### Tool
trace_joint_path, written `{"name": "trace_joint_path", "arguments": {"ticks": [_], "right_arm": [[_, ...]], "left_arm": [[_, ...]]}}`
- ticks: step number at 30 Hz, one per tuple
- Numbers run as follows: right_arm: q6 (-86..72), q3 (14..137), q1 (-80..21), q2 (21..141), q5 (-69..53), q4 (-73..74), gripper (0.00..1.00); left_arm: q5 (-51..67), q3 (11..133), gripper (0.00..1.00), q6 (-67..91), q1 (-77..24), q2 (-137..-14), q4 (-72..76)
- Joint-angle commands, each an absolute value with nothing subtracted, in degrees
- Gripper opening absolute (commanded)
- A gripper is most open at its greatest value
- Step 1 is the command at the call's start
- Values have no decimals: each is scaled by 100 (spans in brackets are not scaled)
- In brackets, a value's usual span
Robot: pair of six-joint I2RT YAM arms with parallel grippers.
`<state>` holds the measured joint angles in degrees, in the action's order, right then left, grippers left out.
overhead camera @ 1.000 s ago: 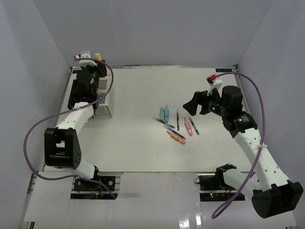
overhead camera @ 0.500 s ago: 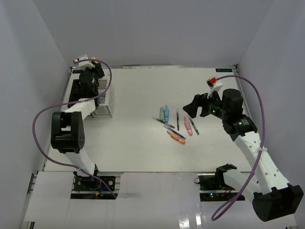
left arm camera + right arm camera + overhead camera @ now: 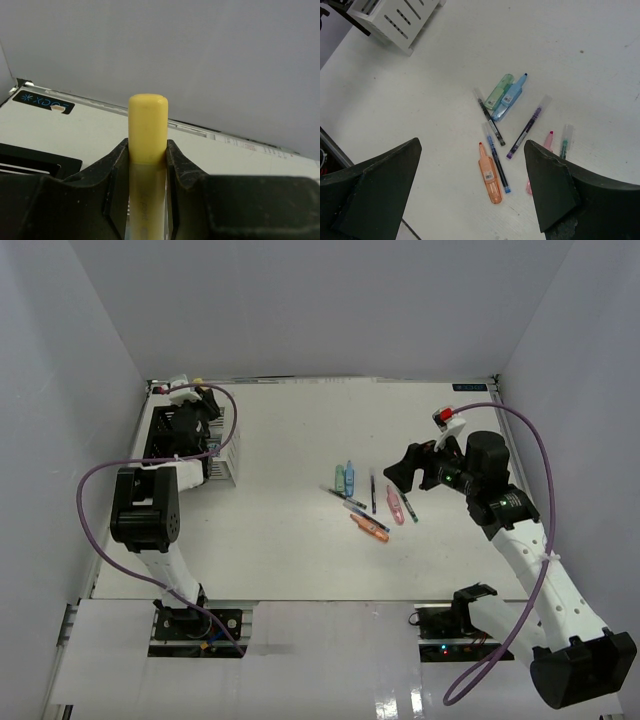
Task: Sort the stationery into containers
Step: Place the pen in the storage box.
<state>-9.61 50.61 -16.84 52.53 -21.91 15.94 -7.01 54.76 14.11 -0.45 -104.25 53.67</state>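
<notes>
We see a smooth, satin yellow plastic marker (image 3: 147, 125), scuffed matt black plastic fingers (image 3: 116, 167), a matt white tabletop (image 3: 420, 105) and a glossy translucent orange plastic marker (image 3: 490, 176).

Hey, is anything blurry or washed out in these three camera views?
Left wrist: the yellow marker is sharp at its cap, smeared lower down between the left tool's fingers. Right wrist: pens crisp, right tool's fingers dark and soft. Top external: even light, faint shadows, glare on the near edge.
</notes>
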Motion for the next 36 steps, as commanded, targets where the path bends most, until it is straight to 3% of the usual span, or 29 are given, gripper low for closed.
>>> {"name": "trace_joint_path", "arguments": {"ticks": [1, 4, 8, 14, 19, 22, 28, 32, 33, 36], "right_arm": [[-870, 4957, -1661, 5124, -2347, 1362, 90], [-870, 4913, -1661, 5080, -2355, 1371, 90], [-861, 4878, -1661, 5028, -2355, 1397, 90], [-861, 4816, -1670, 4922, -2347, 1485, 90], [-879, 4746, -1661, 4825, -2224, 1573, 90], [-1028, 4685, -1661, 4825, -2022, 1670, 90], [-1318, 4509, -1661, 4992, -1890, 1837, 91], [-1678, 4395, -1652, 5159, -1329, 2012, 100], [-1740, 4403, -1652, 5220, -1197, 2091, 95], [-1898, 4395, -1652, 5457, -792, 2381, 94]], "left_arm": [[-633, 5484, 30, 1319, -26, -10379, 5871], [-563, 5476, 40, 1309, -26, -10398, 5933], [-501, 5423, 61, 1266, -35, -10389, 5898], [-677, 5309, 75, 1134, -26, -10231, 5784], [-440, 5501, 98, 958, -26, -9590, 4515], [-141, 5967, 98, 1298, -35, -8958, 2708], [773, 5679, 98, 1616, -88, -7262, 1092], [913, 5423, 98, 1583, -623, -6645, 336], [905, 5449, 98, 1652, -885, -6592, 108], [1098, 5554, 97, 2151, -1177, -6548, -903]]}}
